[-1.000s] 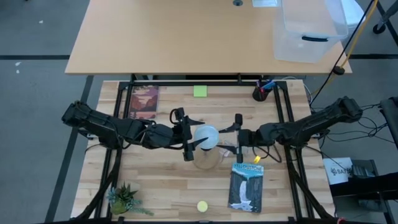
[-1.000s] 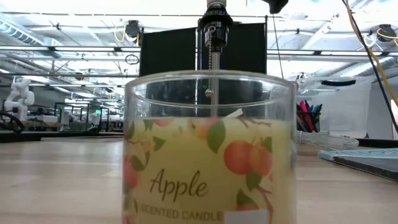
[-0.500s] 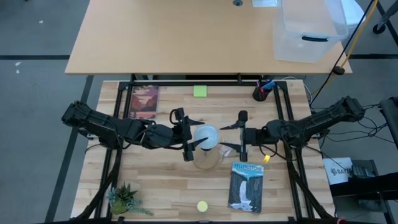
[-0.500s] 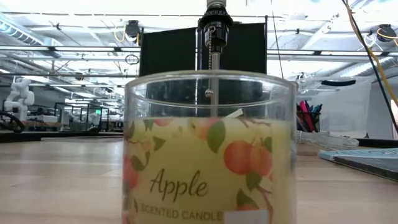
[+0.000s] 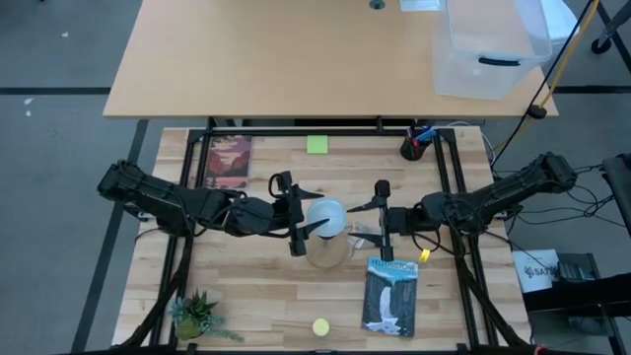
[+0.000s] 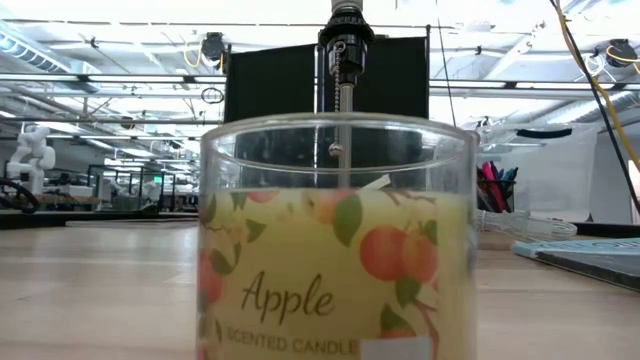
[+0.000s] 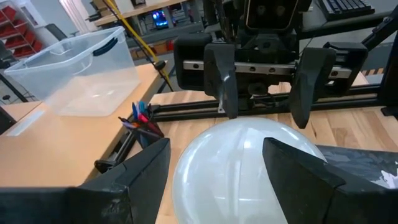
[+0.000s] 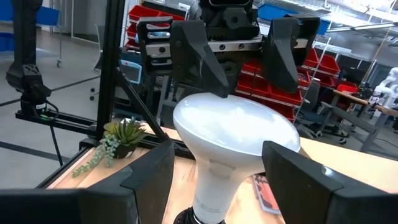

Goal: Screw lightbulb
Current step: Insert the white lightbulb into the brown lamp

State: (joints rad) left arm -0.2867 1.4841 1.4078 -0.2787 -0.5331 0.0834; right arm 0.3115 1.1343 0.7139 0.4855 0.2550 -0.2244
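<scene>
With the lightbulb (image 5: 326,217) upright mid-tabletop (image 5: 256,286), the left gripper (image 5: 298,219) is part open at the top of its globe; the right gripper (image 5: 382,216) waits just beside, fingers apart. Twist level, no tilting.

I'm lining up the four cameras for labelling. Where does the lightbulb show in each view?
High view: lightbulb at table centre, between the left gripper and right gripper.
Low view: not visible; the apple candle jar fills the picture.
Left wrist view: white dome at bottom centre.
Right wrist view: centre, globe above its neck.
Shared landmark: the opposite gripper behind the bulb in both wrist views.
</scene>
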